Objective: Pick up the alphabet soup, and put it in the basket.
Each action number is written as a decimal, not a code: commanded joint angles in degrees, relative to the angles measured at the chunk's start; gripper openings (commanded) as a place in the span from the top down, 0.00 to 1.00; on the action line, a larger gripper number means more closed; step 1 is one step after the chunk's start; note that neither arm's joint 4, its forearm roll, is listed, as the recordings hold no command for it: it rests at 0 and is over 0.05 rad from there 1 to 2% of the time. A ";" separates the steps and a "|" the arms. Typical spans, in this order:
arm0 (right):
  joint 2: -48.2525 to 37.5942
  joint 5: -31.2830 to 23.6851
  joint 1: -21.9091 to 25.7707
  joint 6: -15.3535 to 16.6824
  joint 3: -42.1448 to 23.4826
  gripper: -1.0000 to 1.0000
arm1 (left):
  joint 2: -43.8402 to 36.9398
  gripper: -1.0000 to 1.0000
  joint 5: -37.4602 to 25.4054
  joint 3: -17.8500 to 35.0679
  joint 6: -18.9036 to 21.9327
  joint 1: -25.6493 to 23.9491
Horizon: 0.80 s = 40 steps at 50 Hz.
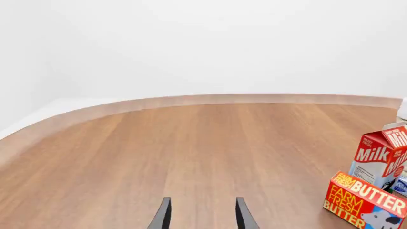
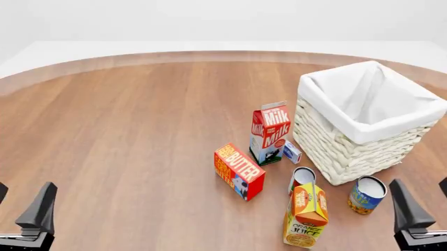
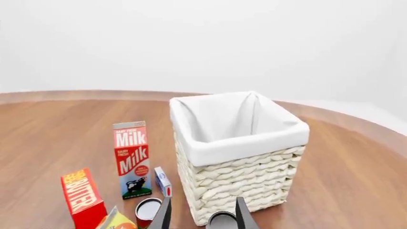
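Observation:
The alphabet soup [image 2: 367, 194] stands upright on the table, a small can with a blue label and an orange lower part, just in front of the basket [image 2: 335, 146]. In the right wrist view only its pale top [image 3: 220, 220] shows, low against the basket's woven wall [image 3: 241, 176]. My right gripper [image 2: 426, 201] is open, to the right of the can and nearer the table's front edge, not touching it. The same gripper [image 3: 202, 214] has nothing between its fingers. My left gripper [image 2: 21, 206] is open and empty at the front left, and in its own view [image 1: 203, 214] it faces bare wood.
A reddish can [image 2: 302, 179] and an orange juice carton [image 2: 306, 214] stand left of the soup. A butter box [image 2: 239, 171], a milk carton [image 2: 269, 133] and a small blue-white box [image 2: 292, 152] sit mid-table. Milk [image 1: 380, 160] and butter [image 1: 362, 200] show in the left wrist view.

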<state>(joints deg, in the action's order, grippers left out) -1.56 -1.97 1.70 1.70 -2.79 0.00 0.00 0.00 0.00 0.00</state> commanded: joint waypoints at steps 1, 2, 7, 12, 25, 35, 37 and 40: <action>-1.43 -2.91 0.43 0.58 -2.86 0.00 | 0.00 0.00 0.00 0.00 0.00 0.00; -1.39 -3.54 0.40 0.86 -3.15 0.00 | 0.00 0.00 0.00 0.00 0.00 0.00; -2.14 -6.11 0.62 1.96 -4.51 0.00 | 0.00 0.00 0.00 0.00 0.00 0.00; -3.33 -7.63 0.69 2.79 -5.81 0.00 | 0.00 0.00 0.00 0.00 0.00 0.00; -4.66 -11.83 0.58 4.23 -8.45 0.00 | 0.00 0.00 0.00 0.00 0.00 0.00; -4.30 -15.11 -0.04 4.83 -9.46 0.00 | 0.00 0.00 0.00 0.00 0.00 0.00; -3.80 -15.97 -0.37 4.91 -9.66 0.00 | 0.00 0.00 0.00 0.00 0.00 0.00; -3.80 -16.55 -0.91 4.71 -9.79 0.00 | 0.00 0.00 0.00 0.00 0.00 0.00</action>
<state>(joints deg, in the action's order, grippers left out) -5.53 -15.62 1.72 5.99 -11.58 0.00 0.00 0.00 0.00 0.00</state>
